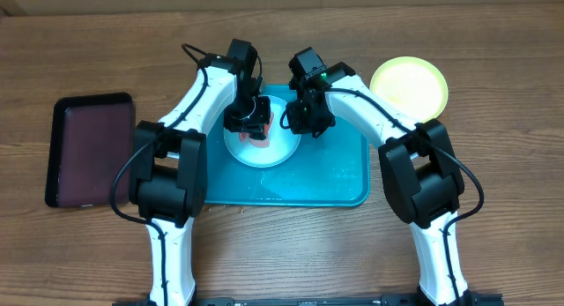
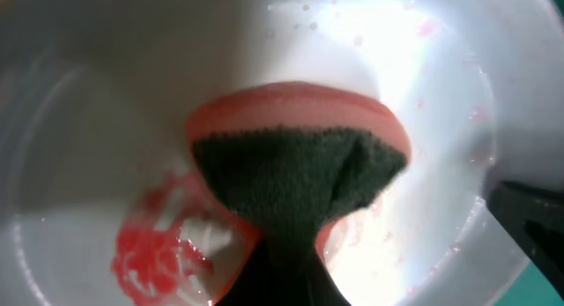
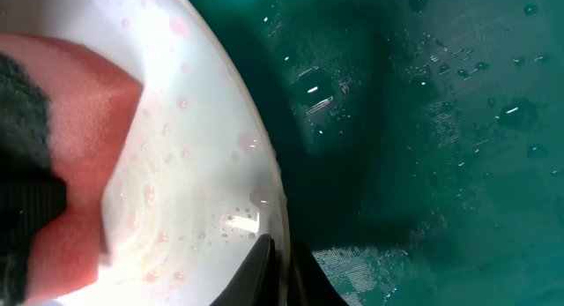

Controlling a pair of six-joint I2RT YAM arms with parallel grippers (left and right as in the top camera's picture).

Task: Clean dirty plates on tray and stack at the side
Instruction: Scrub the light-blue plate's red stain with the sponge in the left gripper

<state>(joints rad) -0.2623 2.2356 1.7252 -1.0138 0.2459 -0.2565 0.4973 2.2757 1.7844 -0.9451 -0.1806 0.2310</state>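
Left hand [image 1: 250,126] presses sponge [image 2: 300,165] onto white plate [image 1: 278,152].

The overhead view is bright, evenly lit from above and sharp, with soft short shadows beside the arms on the wooden table [image 1: 282,262]. The lime green plate [image 1: 408,84] at upper right looks slightly washed out, and a wet sheen glints on the tray [image 1: 264,190] at lower centre.

The left wrist view is very close and soft. The white plate [image 2: 379,41] blows out to glare at upper right and dims to grey at upper left. The sponge [image 2: 300,165] is the sharpest part, and the red smear [image 2: 154,253] is blurred.

In the right wrist view the tray is dim teal with a dark shadow band down the middle, and droplets sparkle at upper right.
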